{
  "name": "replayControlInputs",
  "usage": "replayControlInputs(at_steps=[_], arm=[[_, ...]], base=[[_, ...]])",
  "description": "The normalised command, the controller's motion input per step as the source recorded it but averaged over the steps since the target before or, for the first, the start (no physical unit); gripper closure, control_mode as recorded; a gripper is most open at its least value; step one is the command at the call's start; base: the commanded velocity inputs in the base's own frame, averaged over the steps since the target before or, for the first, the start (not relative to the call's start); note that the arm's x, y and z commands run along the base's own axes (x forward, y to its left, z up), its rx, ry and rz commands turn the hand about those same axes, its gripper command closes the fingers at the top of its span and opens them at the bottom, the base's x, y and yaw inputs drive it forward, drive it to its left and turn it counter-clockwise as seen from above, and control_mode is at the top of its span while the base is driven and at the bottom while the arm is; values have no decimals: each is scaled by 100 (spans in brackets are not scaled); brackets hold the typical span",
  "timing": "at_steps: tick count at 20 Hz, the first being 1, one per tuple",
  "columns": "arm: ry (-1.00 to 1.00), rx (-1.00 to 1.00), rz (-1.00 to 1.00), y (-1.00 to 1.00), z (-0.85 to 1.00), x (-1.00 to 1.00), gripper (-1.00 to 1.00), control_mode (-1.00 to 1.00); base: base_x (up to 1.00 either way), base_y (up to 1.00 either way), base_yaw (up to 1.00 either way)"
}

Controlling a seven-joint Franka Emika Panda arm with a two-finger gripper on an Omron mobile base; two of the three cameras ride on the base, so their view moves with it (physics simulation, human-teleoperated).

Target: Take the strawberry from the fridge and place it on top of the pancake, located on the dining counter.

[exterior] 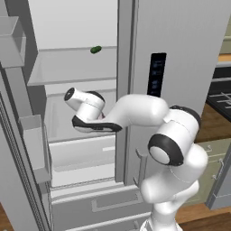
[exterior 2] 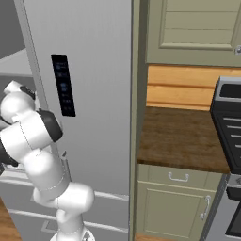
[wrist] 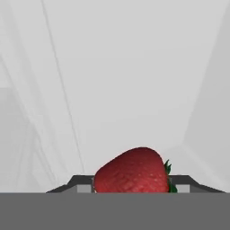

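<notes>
The fridge (exterior: 189, 40) stands with its left door swung open, and the white arm reaches from the base into its white interior. The hand sits low in the compartment, just above the pale drawer (exterior: 81, 155) and under the white shelf (exterior: 72, 67). A small dark green oblong item (exterior: 95, 49) lies on that shelf, toward its right end, well above the hand.

In the hand view the strawberry (wrist: 132, 171) sits right at the gripper (wrist: 134, 185), between the two dark fingertips (wrist: 74, 183), with its green leaves turned to the right. The fingertips stand on either side of the fruit and appear closed against it, so the hand looks clamped on the strawberry. Behind the fruit there is the plain white wall of the fridge interior.

In the left base view a sliver of red shows at the hand, close to the drawer's rim.

The black control panel (exterior 2: 63, 84) runs down the closed grey door to the right of the opening. Right of the fridge, a dark wooden countertop (exterior 2: 183, 136) lies over sage-green cabinets (exterior 2: 174, 202), and a dark stove (exterior 2: 230, 127) stands at its far right.
</notes>
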Motion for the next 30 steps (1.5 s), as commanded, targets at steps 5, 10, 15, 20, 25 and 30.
replayControlInputs(at_steps=[5,10,15,20,25,30], arm=[[0,5,0,38,3,-68,100,-100],[-3,14,0,26,32,-100,100,-100],[0,26,0,-1,74,-100,100,-100],[0,22,0,-13,46,-100,100,-100],[0,23,0,-55,42,-99,100,-100],[0,27,0,-63,49,-85,100,-100]], base=[[0,0,0],[0,0,0],[0,0,0],[0,0,0],[0,0,0],[0,0,0]])
